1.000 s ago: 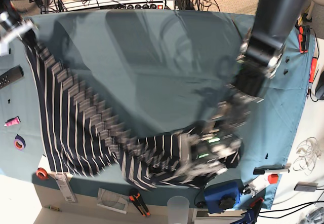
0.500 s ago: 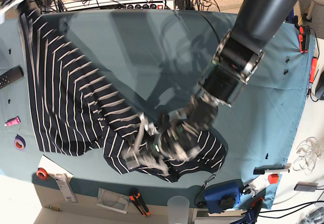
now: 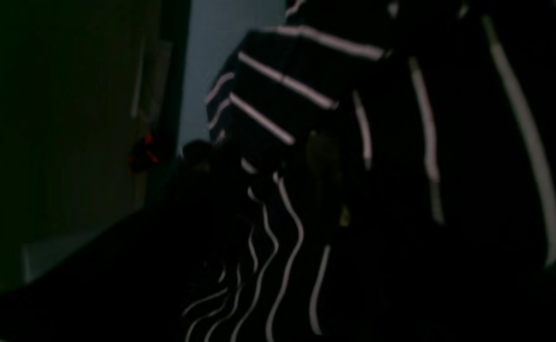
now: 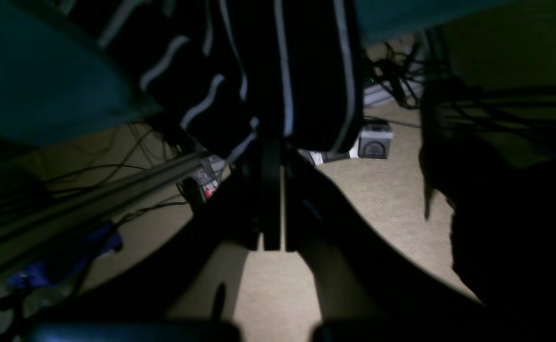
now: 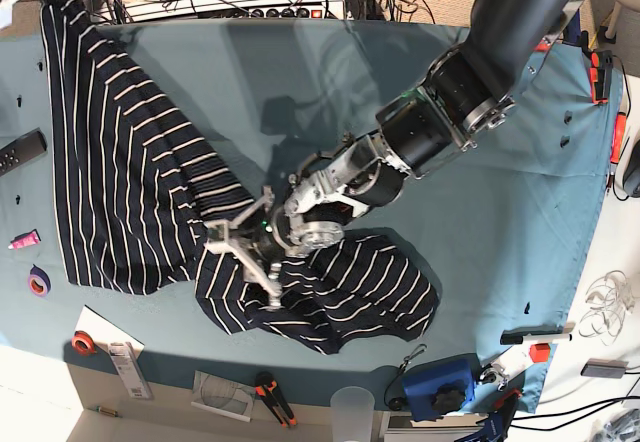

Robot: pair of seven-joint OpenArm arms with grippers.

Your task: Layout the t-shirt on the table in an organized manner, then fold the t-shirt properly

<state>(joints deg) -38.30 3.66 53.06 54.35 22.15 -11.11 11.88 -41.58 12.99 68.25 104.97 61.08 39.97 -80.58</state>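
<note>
The t-shirt (image 5: 150, 192) lay across the left half of the table (image 5: 400, 92), one corner drawn up to the far-left edge and the rest trailing down into a rumpled heap near the middle of the near side. The right gripper (image 4: 272, 156) was clamped together on that far-left corner, its fingers pressed flat against each other with striped fabric hanging from between them, past the table edge over the floor. The left gripper (image 5: 245, 254) stood with its jaws apart over the crease where the flat panel met the heap; whether cloth sat between them could not be told, as the left wrist view showed mostly dark striped folds close against the lens. The step in hand looked to be the spreading, not the folding. To do it well, the right arm should have kept its pinned corner fixed as an anchor, while the left closed on a single layer at the edge of the heap, not a bunched handful, and drew it to the right and nearer so the cloth pulled taut without twisting. A grip on two layers would likely have dragged the fold along instead of opening it. The stripes gave a fair check: straight and parallel would mean flat.
</note>
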